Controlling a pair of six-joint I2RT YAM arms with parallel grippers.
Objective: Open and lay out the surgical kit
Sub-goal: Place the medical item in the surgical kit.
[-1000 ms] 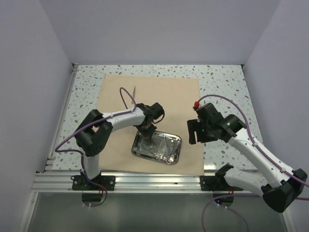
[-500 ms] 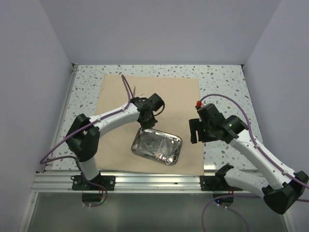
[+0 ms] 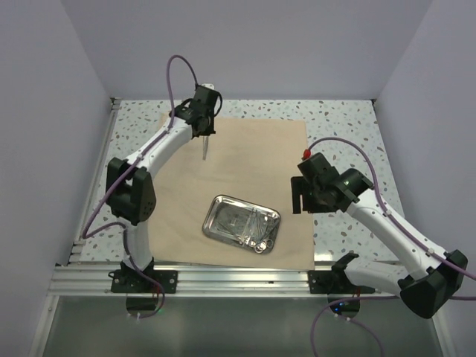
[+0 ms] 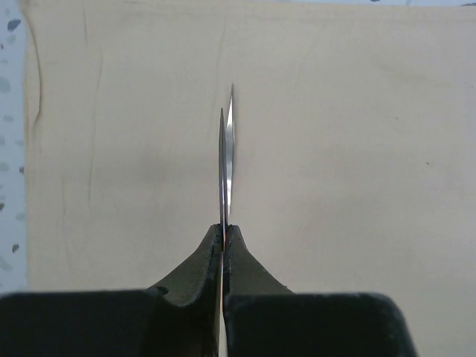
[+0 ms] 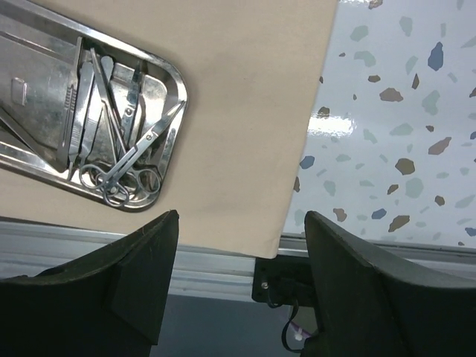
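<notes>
The beige cloth wrap (image 3: pixel 245 149) lies spread flat on the table. Near its front edge sits the steel tray (image 3: pixel 216 199), with scissors (image 5: pixel 137 152) and several other thin instruments lying in it. My left gripper (image 3: pixel 202 134) hangs over the far left part of the cloth, shut on thin metal tweezers (image 3: pixel 204 149). In the left wrist view the tweezers (image 4: pixel 227 149) stick straight out past the pinched fingertips (image 4: pixel 224 227), their points above another thin metal instrument lying on the cloth. My right gripper (image 3: pixel 301 197) hovers open at the cloth's right edge, right of the tray (image 5: pixel 178 82), holding nothing (image 5: pixel 242 216).
The speckled terrazzo table (image 3: pixel 349 134) shows around the cloth. An aluminium rail (image 3: pixel 230 279) runs along the near edge, with both arm bases bolted to it. Plain walls close in the left, back and right sides.
The left gripper closed on the tweezers at the tray, then carried them up and away to the far left of the cloth. The right arm has barely moved.
</notes>
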